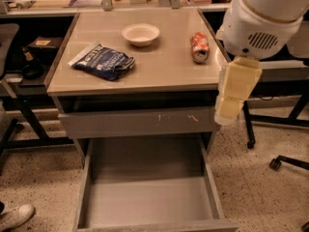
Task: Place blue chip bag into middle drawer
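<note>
The blue chip bag [104, 62] lies flat on the left part of the tan tabletop [164, 74], pale seam to the left. The middle drawer [149, 202] is pulled out below the table, and its grey floor is bare. My gripper [233, 94] hangs cream-coloured from the white arm [263, 18] at the table's right front corner. It is far right of the bag, above and right of the drawer, and holds nothing that I can see.
A white bowl [140, 34] and an orange soda can [199, 47] lying on its side sit on the tabletop. A shut grey drawer front [140, 122] with white scratches is above the open drawer. Chair bases [285, 163] stand right; a shoe [14, 216] is bottom left.
</note>
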Controlling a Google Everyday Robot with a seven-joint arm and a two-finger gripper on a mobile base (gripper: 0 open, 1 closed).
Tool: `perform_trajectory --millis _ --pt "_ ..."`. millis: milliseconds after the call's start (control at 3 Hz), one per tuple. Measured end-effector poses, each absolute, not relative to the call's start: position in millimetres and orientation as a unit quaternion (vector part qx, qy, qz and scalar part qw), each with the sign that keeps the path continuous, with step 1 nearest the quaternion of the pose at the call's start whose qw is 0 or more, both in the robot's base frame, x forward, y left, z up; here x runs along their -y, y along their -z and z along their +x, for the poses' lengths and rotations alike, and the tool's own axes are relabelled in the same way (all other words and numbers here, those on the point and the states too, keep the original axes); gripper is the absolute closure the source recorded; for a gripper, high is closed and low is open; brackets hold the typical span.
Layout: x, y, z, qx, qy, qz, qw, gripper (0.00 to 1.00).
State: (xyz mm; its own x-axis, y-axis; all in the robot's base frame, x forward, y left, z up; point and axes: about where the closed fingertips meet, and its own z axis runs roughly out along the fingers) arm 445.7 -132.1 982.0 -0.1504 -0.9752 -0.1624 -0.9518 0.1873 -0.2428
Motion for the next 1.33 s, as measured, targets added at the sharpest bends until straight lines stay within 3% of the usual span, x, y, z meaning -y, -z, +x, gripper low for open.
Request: perform_trajectory --millis 667,1333 --pt "117 -982 453 -0.762 0.041 -0.628 0.151 0.0" --pt "50 -961 522 -0.773 0.027 -0.617 0.149 0.0"
